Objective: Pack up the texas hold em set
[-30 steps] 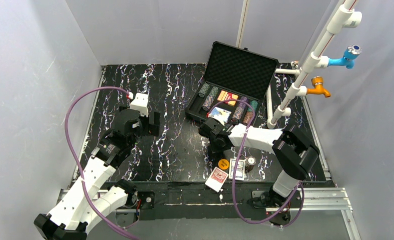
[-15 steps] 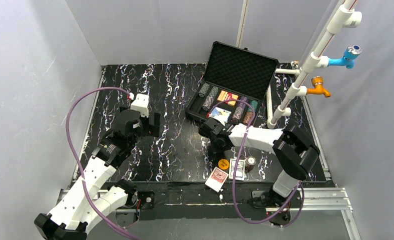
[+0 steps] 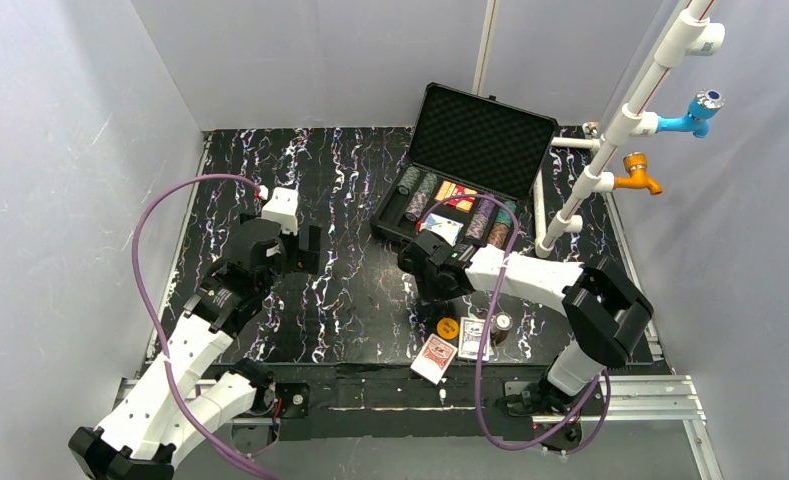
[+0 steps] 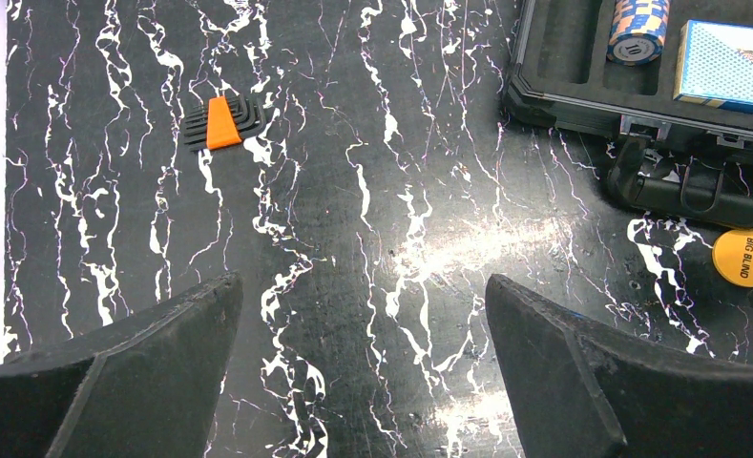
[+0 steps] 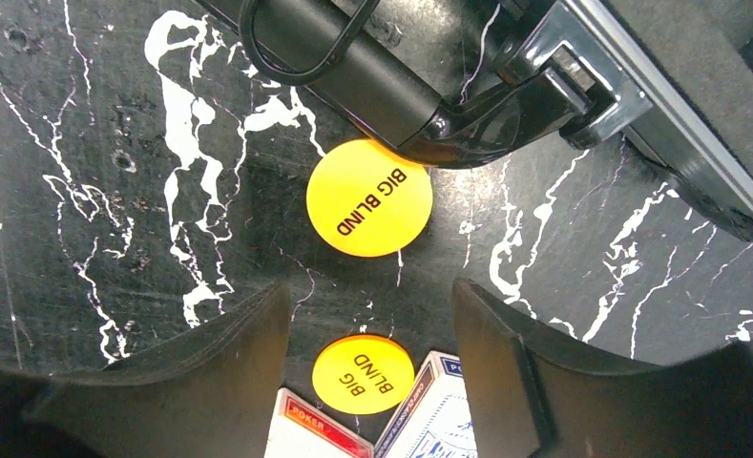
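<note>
Right gripper jaws spread, empty — orange disc just far of tips, by case handle; left gripper wide, empty.

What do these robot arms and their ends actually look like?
The left arm and right arm are white boxy shells with black joints; a looping purple cable runs along each. The left tool and right tool each have two broad matte-black wedge fingers.
</note>
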